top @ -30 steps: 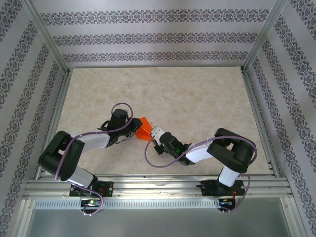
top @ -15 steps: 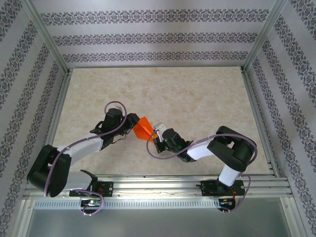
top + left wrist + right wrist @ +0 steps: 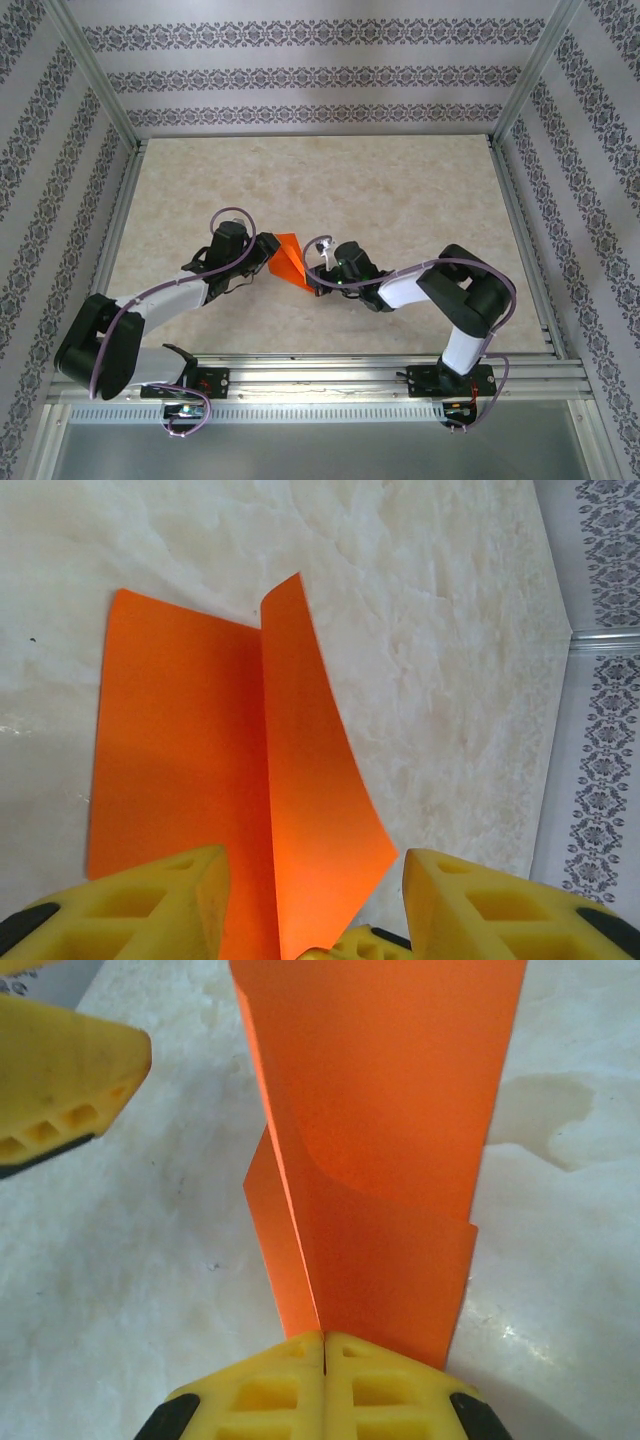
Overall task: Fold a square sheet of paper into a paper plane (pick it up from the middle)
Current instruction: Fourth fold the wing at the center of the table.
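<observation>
Wrist view — right jaws on sheet (image 3: 380, 1110)

Far counter (image 3: 400, 180) is open. Centre-front tight: left pincer (image 3: 315, 860) and right pincer (image 3: 325, 1342) flank the orange paper sheet (image 3: 289, 259).

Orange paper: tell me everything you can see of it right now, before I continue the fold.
The orange paper is thin, plain and bright, with one lengthwise crease. One half looks flat on the marbled table; the other stands up as a curved flap. It sits mid-table between the arms. The right gripper is shut on one end. The left gripper is open, a finger either side of the flap.
</observation>
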`<state>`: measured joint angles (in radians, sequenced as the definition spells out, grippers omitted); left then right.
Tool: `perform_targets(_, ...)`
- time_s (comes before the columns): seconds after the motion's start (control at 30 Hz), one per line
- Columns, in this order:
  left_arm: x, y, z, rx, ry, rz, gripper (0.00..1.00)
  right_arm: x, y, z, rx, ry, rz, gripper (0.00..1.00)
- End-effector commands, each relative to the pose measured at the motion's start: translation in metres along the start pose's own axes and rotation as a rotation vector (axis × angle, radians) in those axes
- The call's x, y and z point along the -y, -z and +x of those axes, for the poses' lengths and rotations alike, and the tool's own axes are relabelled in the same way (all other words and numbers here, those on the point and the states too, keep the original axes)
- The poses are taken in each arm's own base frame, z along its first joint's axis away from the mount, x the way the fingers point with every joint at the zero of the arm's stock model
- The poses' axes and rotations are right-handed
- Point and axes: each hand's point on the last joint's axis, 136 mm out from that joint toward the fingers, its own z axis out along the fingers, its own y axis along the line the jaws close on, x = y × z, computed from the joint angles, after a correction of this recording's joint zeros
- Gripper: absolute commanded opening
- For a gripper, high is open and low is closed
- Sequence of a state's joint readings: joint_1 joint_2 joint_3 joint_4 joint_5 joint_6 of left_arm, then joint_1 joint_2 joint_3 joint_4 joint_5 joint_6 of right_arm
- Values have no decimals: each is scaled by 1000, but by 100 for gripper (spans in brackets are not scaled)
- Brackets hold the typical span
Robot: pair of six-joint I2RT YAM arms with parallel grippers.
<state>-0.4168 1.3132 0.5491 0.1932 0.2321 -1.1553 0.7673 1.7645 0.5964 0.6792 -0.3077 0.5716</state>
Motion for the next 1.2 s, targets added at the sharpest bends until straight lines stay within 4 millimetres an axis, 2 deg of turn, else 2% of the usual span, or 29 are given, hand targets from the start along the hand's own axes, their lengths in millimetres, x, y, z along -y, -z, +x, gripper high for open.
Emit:
perform_targets(0.0, -7, -2, 1, -8, -10, -9, 50, -7, -3, 2, -51, -122, -83, 0)
perform_targets(0.13, -5, -3, -1, -7, -26, -5, 52, -5, -2, 0, -60, -111, -69, 0)
perform_targets(0.3, 4, -9, -2, -28, -34, 3, 62, -1, 5, -1, -35, -10, -18, 0)
perform_targets(0.57, 5, -27, 3, -89, -5, -10, 66, -2, 21, 0, 19, 205, 57, 0)
perform_targets(0.73, 16, -29, -2, -74, 7, 34, 68, 2, 24, 4, 19, 284, 105, 0)
perform_targets(0.93, 12, -30, -3, -62, 42, 25, 72, 1, 21, 10, 14, 372, 139, 0)
perform_targets(1.07, 9, -34, 1, -83, 49, 10, 67, -2, 22, 10, 31, 426, 148, 0)
perform_targets(1.17, 4, -36, 2, -84, 63, 5, 57, -3, 22, 10, 34, 466, 155, 2)
